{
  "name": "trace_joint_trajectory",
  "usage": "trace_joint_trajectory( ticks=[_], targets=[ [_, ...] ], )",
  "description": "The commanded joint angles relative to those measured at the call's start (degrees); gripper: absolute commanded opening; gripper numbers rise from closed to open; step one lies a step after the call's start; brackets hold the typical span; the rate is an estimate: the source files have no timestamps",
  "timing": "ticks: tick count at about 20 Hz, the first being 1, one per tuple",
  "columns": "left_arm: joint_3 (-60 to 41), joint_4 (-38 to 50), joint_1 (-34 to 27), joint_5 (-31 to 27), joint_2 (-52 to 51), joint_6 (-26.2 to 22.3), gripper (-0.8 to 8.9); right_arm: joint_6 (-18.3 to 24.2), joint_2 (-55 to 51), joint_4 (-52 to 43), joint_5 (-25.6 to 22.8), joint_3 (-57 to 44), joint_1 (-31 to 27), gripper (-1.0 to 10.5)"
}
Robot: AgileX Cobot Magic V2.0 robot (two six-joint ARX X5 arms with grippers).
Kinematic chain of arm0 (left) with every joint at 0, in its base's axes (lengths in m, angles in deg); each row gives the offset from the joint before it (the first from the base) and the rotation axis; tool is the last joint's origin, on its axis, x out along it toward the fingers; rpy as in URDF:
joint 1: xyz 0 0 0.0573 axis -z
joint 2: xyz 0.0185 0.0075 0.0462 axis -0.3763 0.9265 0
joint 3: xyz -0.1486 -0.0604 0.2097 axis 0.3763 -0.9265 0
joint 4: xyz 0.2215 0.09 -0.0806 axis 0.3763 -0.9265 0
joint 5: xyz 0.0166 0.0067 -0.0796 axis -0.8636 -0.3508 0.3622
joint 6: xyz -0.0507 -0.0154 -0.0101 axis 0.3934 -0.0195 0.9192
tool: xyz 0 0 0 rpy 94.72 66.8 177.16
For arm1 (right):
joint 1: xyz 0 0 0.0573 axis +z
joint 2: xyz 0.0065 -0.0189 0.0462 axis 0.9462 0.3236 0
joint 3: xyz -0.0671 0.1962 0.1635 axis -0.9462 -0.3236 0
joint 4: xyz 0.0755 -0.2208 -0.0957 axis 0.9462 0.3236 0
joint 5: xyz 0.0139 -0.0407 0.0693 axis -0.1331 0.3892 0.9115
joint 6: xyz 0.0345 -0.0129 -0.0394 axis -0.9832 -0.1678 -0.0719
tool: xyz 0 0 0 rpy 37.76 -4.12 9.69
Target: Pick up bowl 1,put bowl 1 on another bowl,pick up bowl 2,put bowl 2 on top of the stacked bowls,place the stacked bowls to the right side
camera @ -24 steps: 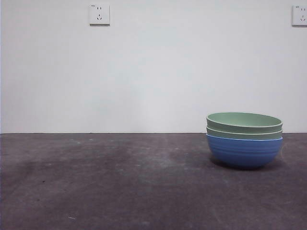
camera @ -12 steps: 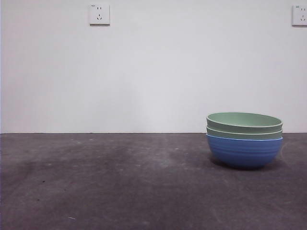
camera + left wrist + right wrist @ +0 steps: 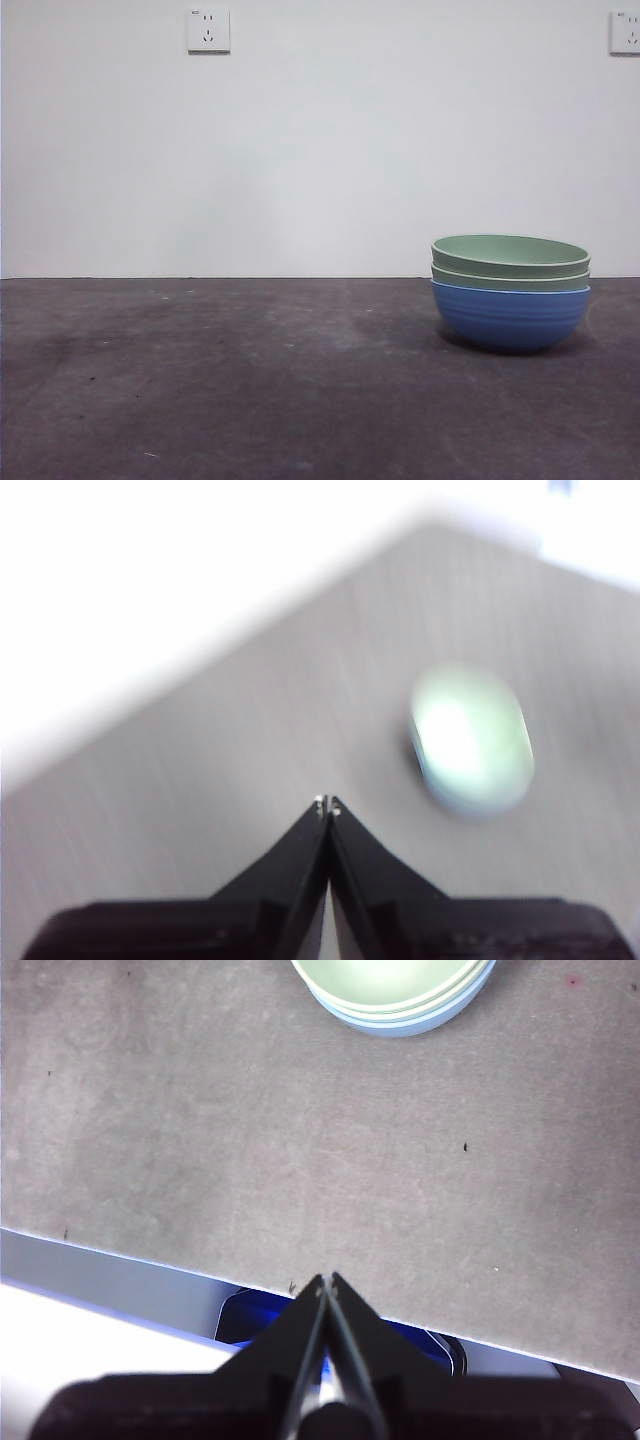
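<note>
Three bowls sit nested as the stacked bowls [image 3: 510,290] on my counter's [image 3: 250,390] right side, so I judge the job done, left gripper [image 3: 327,804] and right gripper [image 3: 326,1280] both pinched together, clear of them.

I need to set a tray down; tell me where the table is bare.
The table is bare from the picture's left edge across to the stacked bowls, and in front of them too. The only taken spot is at the right, where the bowls sit near the wall. Both grippers, left gripper and right gripper, are shut and away from the stack.
</note>
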Motion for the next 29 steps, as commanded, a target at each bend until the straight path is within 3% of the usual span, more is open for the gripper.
trace_joint_trajectory(
  ticks=[1, 6, 9, 16, 21, 29],
  targets=[
    [-5.7, 9.4, -6.2, 5.5, -6.3, -2.8, -0.03, 0.3, -0.1, -0.1, -0.1, -0.3, 0.1, 0.0],
    [-31.6, 31.5, -18.0, 1.5, -23.5, -2.8, -0.02, 0.3, -0.1, -0.1, -0.1, -0.3, 0.1, 0.0],
    [-46.5, 38.4, -22.1, -0.8, -32.3, -2.6, -0.02, 0.3, -0.1, -0.1, -0.1, -0.3, 0.1, 0.0],
    [-78.6, 50.0, -27.7, -0.8, -50.1, 4.2, -0.02, 0.3, -0.1, -0.1, -0.2, -0.3, 0.1, 0.0],
    [-91.3, 54.0, -28.2, -2.1, -56.3, 6.0, -0.02, 0.3, -0.1, -0.1, -0.2, -0.3, 0.1, 0.0],
    [-100.7, 54.0, -28.2, -5.4, -62.4, 7.0, -0.02, 0.3, -0.1, -0.1, -0.2, -0.3, 0.1, 0.0]
  ],
)
